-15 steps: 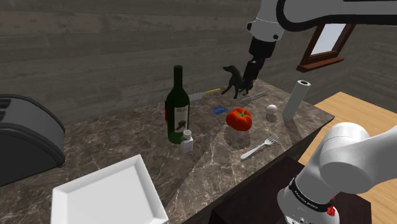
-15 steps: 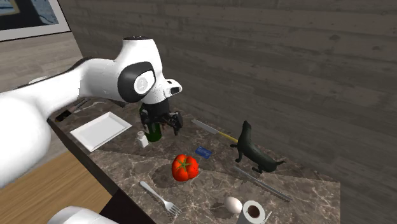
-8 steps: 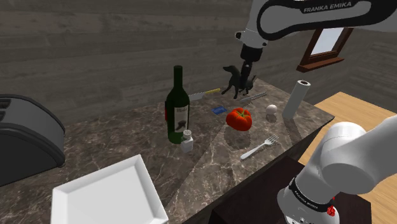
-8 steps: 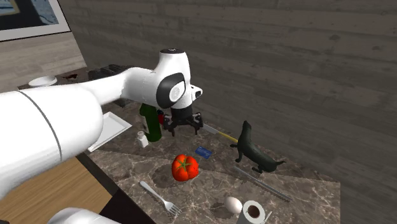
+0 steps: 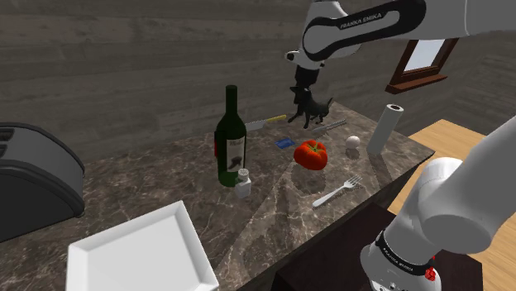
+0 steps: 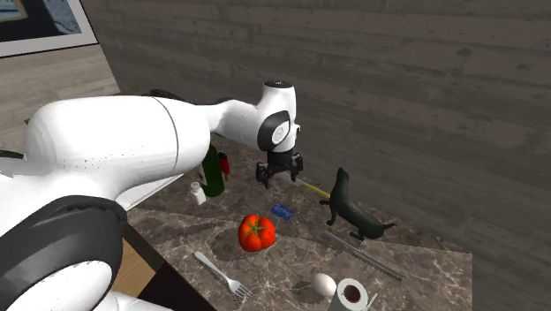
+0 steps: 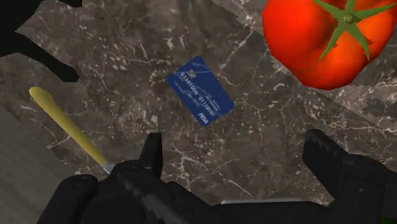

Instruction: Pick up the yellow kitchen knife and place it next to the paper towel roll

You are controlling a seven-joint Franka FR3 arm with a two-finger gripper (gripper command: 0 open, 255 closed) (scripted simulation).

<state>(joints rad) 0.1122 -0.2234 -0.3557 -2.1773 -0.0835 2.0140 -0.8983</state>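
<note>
The knife lies on the dark marble counter behind the wine bottle, its yellow handle pointing at a black dog figurine. In the wrist view the yellow handle lies just beyond one finger, beside a blue card. My gripper hangs open above the counter, over the card and the handle's end, holding nothing. Its fingers stand wide apart. The white paper towel roll stands upright near the counter's corner, at the shoulder view's right.
A tomato, an egg, a fork and a long ruler lie between the knife and the roll. The green wine bottle and a small shaker stand to the left. A white plate and a black toaster sit farther left.
The arm has swung toward the shoulder view's left, carrying the open gripper to above the knife's handle end. Nothing on the counter has moved.
</note>
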